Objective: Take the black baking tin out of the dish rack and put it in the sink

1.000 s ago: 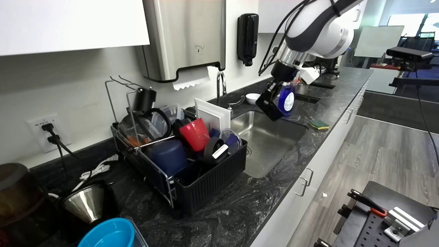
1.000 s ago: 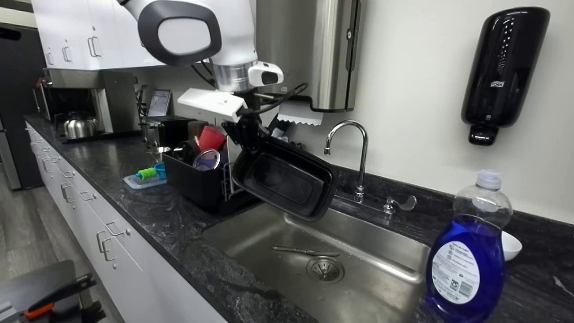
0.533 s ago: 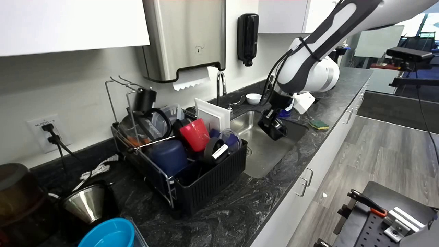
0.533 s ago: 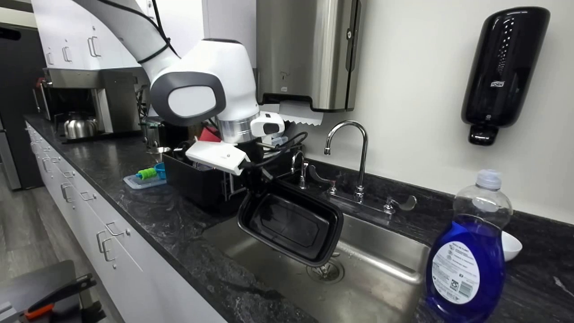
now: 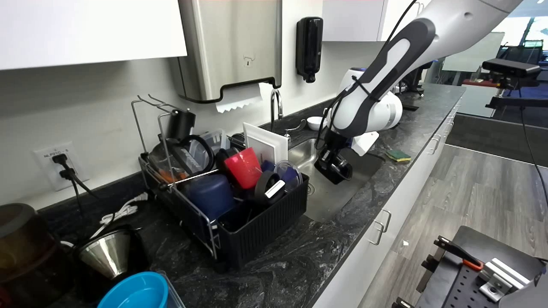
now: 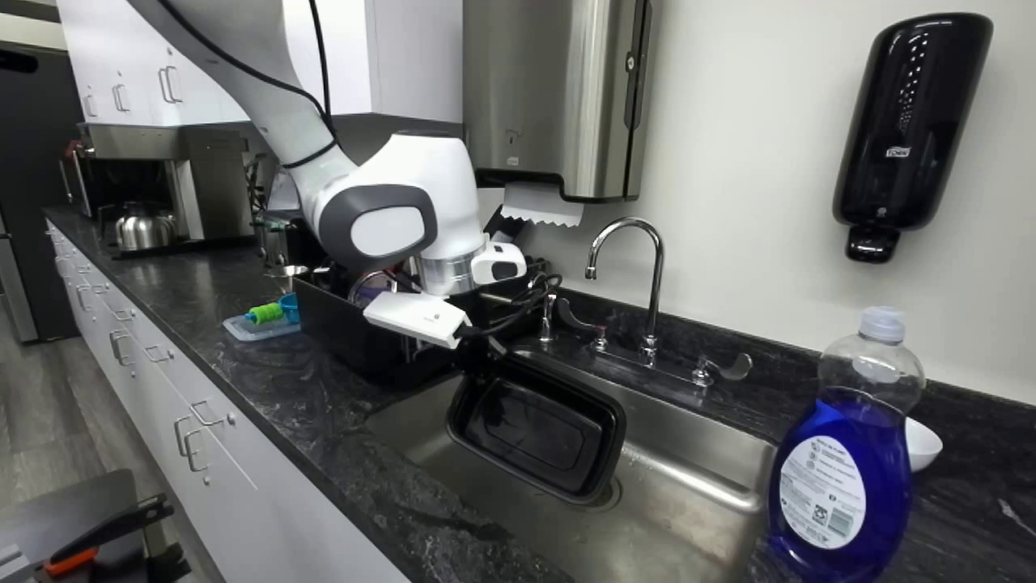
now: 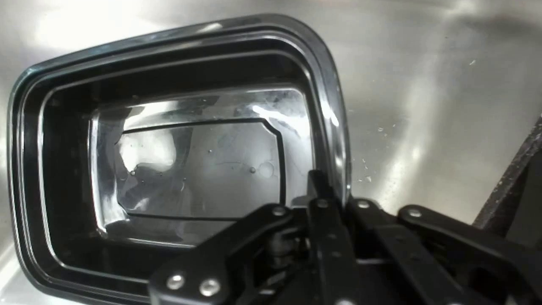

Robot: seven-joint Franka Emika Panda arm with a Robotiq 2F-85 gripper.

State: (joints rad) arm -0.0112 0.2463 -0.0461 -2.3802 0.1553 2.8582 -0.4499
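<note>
1. Over the sink (image 6: 664, 526), or partly within it, hangs the black baking tin (image 6: 534, 429), tilted, nearer the sink's rack end than its opposite end. Whether any edge meets the sink floor, I cannot tell.

2. At the sink's rack end, the gripper (image 7: 332, 192) is clamped on the tin's short wall near a corner, one finger (image 7: 317, 184) inside that wall; the outer one is hard to make out.

3. Done, as I judge it: the tin is clear of the dish rack (image 5: 269, 226) beside the sink and has the sink beneath it, with a knife-like utensil on the floor there. Left: level it, set it on the sink floor, let go and lift away.

4. Behind the sink, the faucet (image 6: 655, 295) looks apart from the tin. On the sink floor, the drain (image 5: 311, 189) is partly hidden by the tin's free end in an exterior view.

5. Toward the sink's opposite end lies the most free room, with a soap bottle (image 6: 842, 486) just beyond. The sink's rack end looks tightest, with a white dish (image 5: 266, 144) standing near its edge; levelling there could catch the gripped end on the sink's rim, so shifting away first seems wise.
</note>
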